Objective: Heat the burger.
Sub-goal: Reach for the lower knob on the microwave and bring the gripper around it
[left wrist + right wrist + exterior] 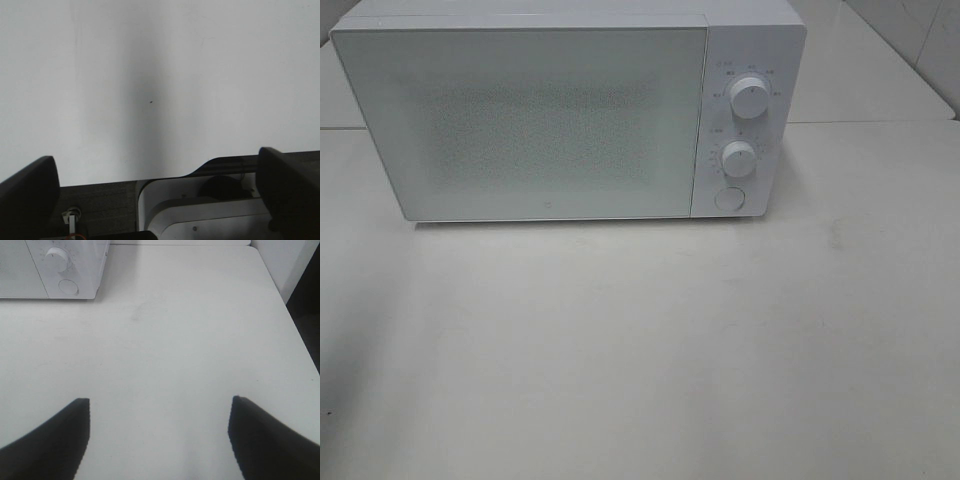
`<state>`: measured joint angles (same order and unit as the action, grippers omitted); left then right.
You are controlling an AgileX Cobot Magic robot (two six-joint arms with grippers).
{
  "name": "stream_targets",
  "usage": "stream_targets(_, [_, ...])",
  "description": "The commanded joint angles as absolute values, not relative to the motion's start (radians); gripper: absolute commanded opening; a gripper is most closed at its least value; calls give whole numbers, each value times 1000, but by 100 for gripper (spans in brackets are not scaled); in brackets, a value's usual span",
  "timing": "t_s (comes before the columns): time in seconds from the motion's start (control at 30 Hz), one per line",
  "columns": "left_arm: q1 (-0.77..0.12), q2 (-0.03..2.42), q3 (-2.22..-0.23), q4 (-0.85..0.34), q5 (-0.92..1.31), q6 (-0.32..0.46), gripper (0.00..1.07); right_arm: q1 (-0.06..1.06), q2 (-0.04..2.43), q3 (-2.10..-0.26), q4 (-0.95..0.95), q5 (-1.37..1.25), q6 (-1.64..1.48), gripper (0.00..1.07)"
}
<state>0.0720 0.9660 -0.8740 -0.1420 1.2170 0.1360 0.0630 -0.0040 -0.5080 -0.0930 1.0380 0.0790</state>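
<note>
Ahead of the right gripper (159, 400), spread and empty like the left gripper (156, 153), the microwave (30, 270) is shut; burger unseen: starting may heat nothing.

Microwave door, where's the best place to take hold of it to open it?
The door is flush, with no handle showing. Likely press the round button under the lower knob from the front, then catch the door's freed right edge.

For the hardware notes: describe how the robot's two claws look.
Left claw: two matte black fingers with broad, rounded tips. Right claw: black fingers too, tapering to blunt corners. No markings or cables show on them; the arms are out of view.
</note>
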Motion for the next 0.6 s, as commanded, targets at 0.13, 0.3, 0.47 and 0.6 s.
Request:
stream_targets(0.13, [75,749,-785,-77,1210,87,100,60,-30,-508,-93,1037,74,75])
stream_targets(0.3, [75,589,-715,-78,1200,88,100,60,-30,-508,-93,1037,74,75])
stream_targets(0.47, [74,445,-612,-83,1171,87,100,60,-30,-508,-93,1037,74,75])
stream_targets(0.6, [72,328,-548,-97,1115,87,100,60,-30,-508,-93,1037,74,75])
